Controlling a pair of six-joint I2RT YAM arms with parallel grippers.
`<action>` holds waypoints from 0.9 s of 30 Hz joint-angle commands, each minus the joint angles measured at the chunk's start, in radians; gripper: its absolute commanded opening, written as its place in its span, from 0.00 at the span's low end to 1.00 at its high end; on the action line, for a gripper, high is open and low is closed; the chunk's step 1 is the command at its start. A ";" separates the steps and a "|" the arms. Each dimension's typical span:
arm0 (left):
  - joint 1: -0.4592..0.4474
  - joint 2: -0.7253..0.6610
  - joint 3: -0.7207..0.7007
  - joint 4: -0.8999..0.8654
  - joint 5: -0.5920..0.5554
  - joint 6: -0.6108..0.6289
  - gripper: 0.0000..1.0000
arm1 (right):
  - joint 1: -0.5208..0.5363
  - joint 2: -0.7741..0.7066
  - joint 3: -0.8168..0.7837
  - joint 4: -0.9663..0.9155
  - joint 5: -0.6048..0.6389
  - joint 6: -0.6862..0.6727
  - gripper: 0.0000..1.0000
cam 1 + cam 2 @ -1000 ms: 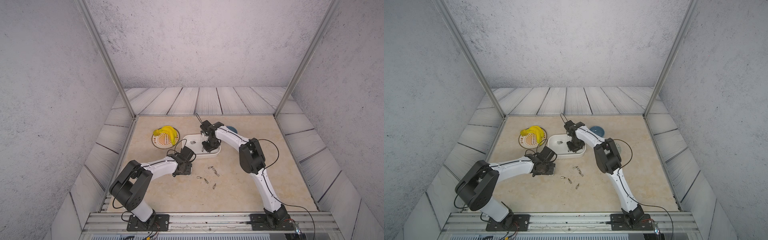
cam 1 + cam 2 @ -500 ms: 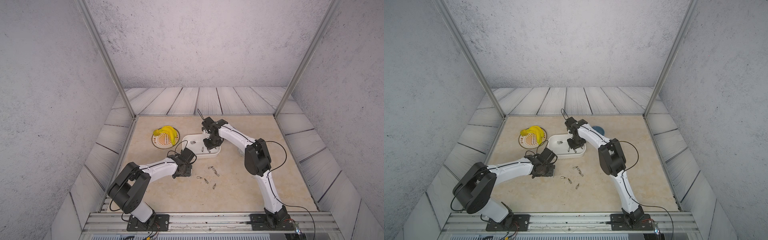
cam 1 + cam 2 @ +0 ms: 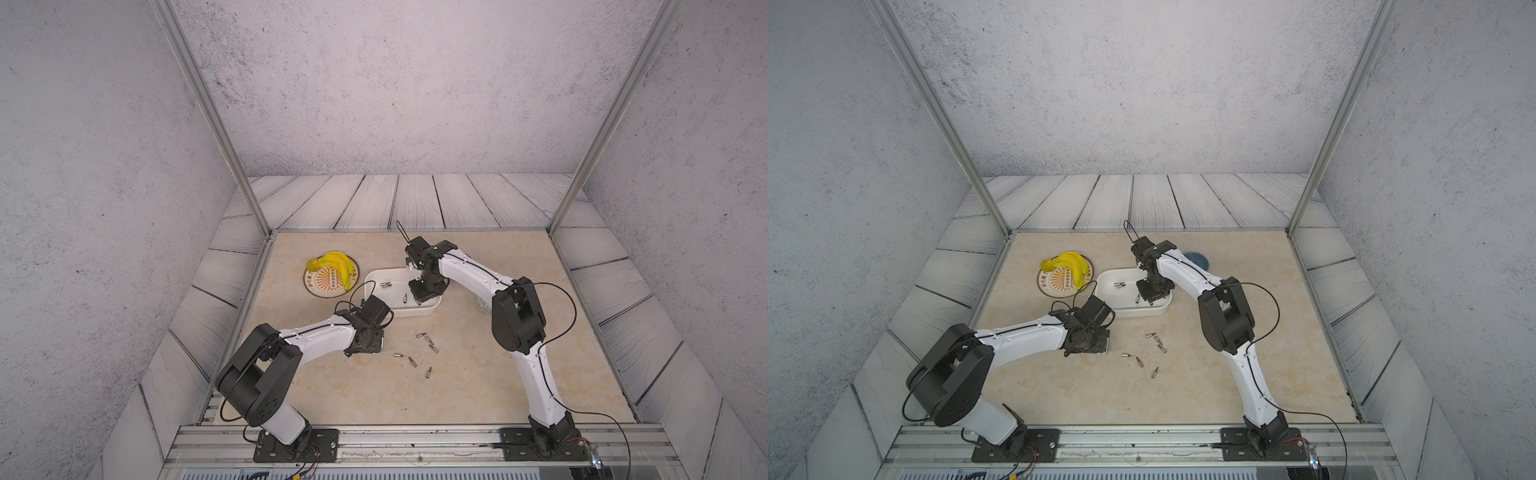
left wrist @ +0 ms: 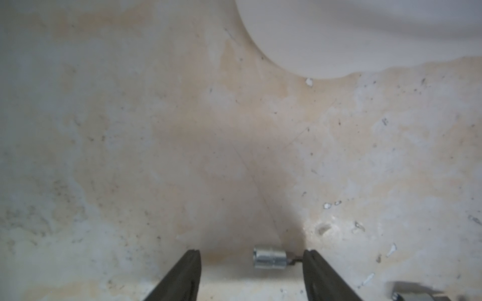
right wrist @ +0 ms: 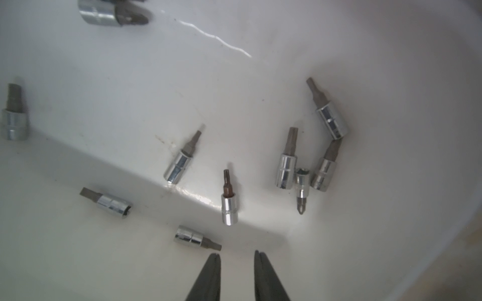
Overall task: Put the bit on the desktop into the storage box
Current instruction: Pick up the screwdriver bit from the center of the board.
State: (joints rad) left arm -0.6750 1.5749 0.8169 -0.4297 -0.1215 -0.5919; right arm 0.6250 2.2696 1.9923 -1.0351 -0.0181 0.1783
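Bare counter [image 3: 478, 386] lies open in front of the loose bits [image 3: 422, 335]; behind them stand the storage box [image 3: 415, 311] and right arm [image 3: 469, 270].

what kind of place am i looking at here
Probably a robot test cell: left arm and right arm bolted to an aluminium rail, panel walls boxing in the desktop, loose bits by a storage box.

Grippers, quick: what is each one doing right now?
Left gripper: open, astride a bit lying on the desktop.
Right gripper: narrowly open, empty, over the storage box.
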 commanded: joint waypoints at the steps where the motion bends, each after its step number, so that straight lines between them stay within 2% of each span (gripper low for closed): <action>1: -0.002 0.008 0.029 -0.017 -0.044 -0.019 0.69 | -0.005 -0.054 -0.009 -0.008 0.018 -0.008 0.28; 27: 0.000 0.051 0.026 -0.031 -0.042 0.013 0.67 | -0.011 -0.087 -0.053 -0.010 0.027 -0.016 0.28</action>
State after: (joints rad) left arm -0.6746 1.6112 0.8406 -0.4374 -0.1612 -0.5877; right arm 0.6193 2.2158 1.9503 -1.0359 -0.0040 0.1707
